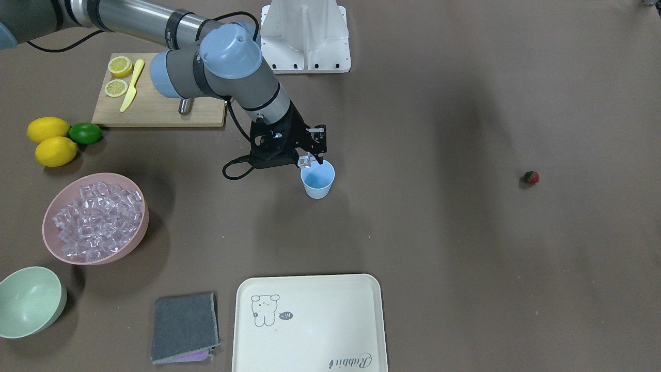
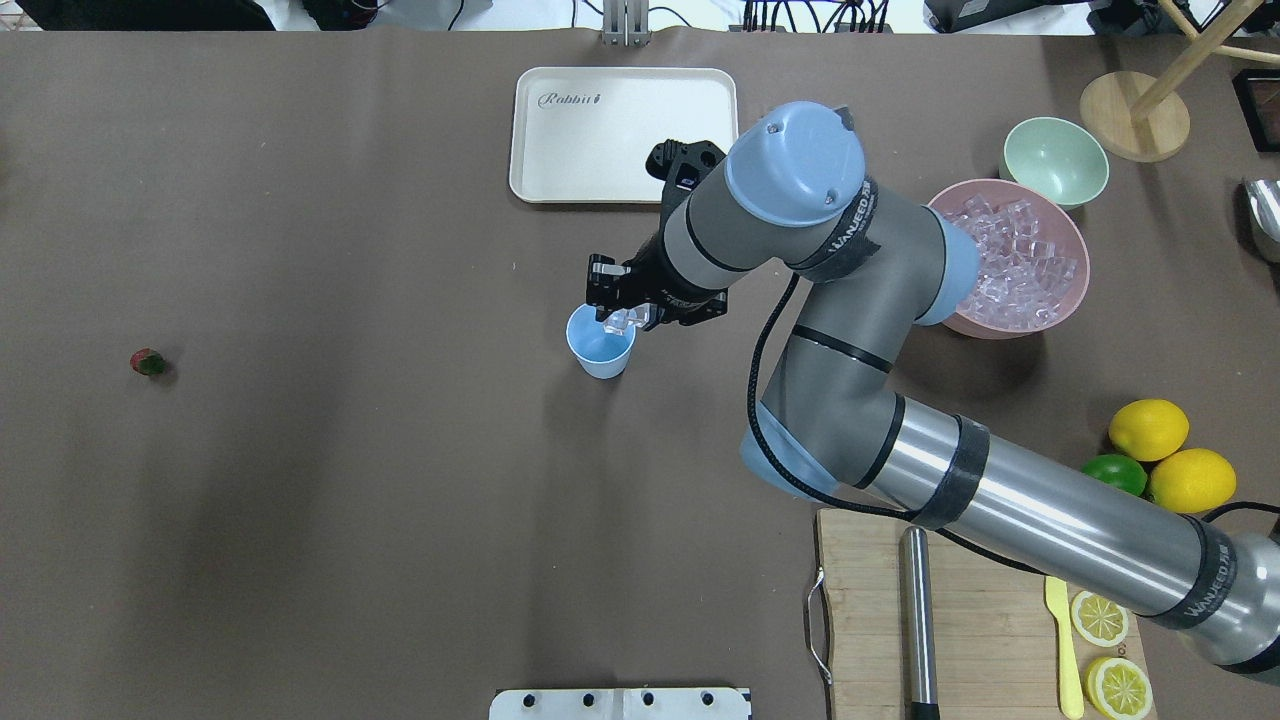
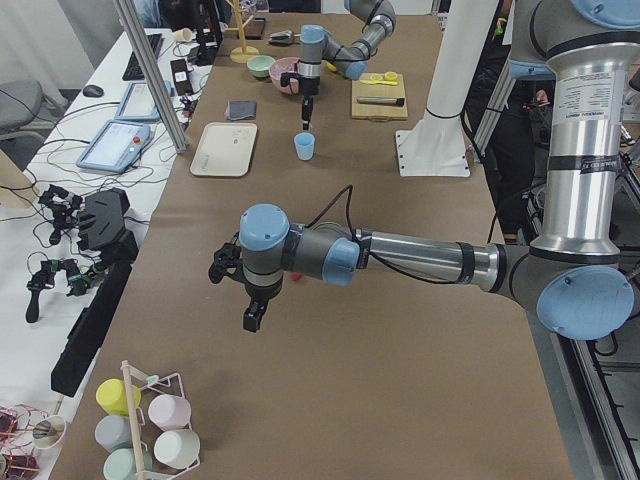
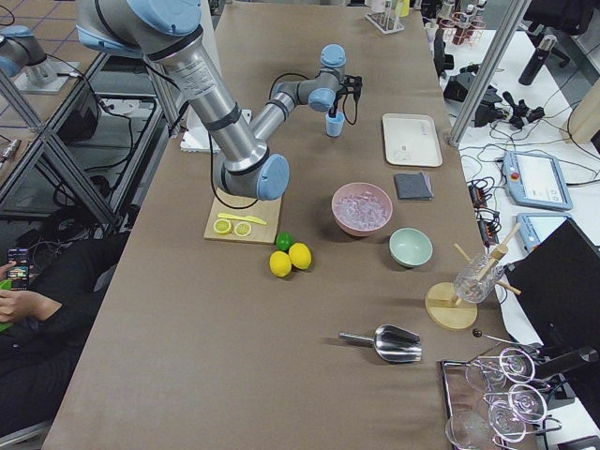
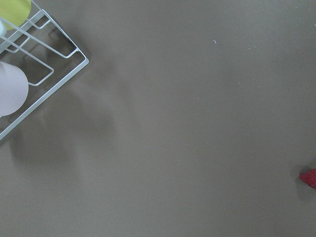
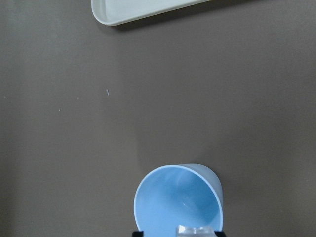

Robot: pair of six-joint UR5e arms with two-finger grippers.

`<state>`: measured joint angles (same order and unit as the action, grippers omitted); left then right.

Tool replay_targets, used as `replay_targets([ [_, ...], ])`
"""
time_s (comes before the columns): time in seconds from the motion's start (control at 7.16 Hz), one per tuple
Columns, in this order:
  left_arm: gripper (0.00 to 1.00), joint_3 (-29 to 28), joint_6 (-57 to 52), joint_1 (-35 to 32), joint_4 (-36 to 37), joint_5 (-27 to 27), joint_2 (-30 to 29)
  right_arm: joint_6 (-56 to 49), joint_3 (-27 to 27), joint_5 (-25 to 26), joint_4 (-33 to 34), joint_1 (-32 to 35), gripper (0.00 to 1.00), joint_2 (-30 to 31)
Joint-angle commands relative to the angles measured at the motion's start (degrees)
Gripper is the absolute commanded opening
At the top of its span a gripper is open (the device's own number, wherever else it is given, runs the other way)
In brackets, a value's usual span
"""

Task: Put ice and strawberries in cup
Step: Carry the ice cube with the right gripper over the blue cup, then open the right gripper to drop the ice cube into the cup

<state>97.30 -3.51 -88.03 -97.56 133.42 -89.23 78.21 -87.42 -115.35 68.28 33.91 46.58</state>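
Hanging at the centre of the overhead view, the right gripper (image 2: 626,318) is clenched on two ice cubes (image 1: 305,163), its jaws closed against the cubes' sides; the cubes sit just above the rim of the cup (image 1: 317,182), on the side of the rim nearest the arm rather than over the middle of the mouth.

The cup stands upright on the bare table (image 1: 465,258) at mid-frame in the front-facing view; in the right wrist view its inside (image 6: 175,202) shows plain blue, with no cube that can be made out on its floor, so nothing seems to have gone in yet.

The heap of ice (image 1: 98,219) fills the pink bowl (image 1: 126,252) at the lower left of the front-facing view, well apart from the cup.

The strawberry (image 1: 531,177) lies alone on the table at the far right of that view, well apart from the cup and untouched; its red edge also shows at the right margin of the left wrist view.

The left gripper (image 3: 250,320) hangs over open table in the side view only; whether it is released or clenched cannot be told from there.

By this reading the task is in its first stage: two cubes are lifted and brought to the cup but not yet dropped; the release, perhaps more cubes, and the whole fetching of the strawberry are left.
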Motion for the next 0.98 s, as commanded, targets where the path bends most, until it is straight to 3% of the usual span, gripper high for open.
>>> replay_targets([
  [0.0, 0.98, -0.1, 0.0, 0.0, 0.0, 0.0, 0.0, -0.1, 0.9, 0.5, 0.4, -0.2, 0.0, -1.0],
  [0.28, 0.98, -0.1, 0.0, 0.0, 0.1, 0.0, 0.0, -0.1, 2.1, 0.5, -0.1, -0.2, 0.0, -1.1],
  [0.42, 0.98, -0.3, 0.1, 0.0, 0.1, 0.0, -0.3, 0.1, 2.6, 2.4, 0.0, -0.5, 0.69, -1.1],
  [0.56, 0.98, -0.4, 0.0, 0.0, 0.1, 0.0, -0.5, 0.6, 2.9, 4.3, 0.0, -1.1, 0.98, -1.5],
  [0.84, 0.98, -0.4, 0.1, 0.0, 0.1, 0.0, -0.7, 2.2, 1.9, 3.6, -0.1, -1.1, 0.99, -1.8],
])
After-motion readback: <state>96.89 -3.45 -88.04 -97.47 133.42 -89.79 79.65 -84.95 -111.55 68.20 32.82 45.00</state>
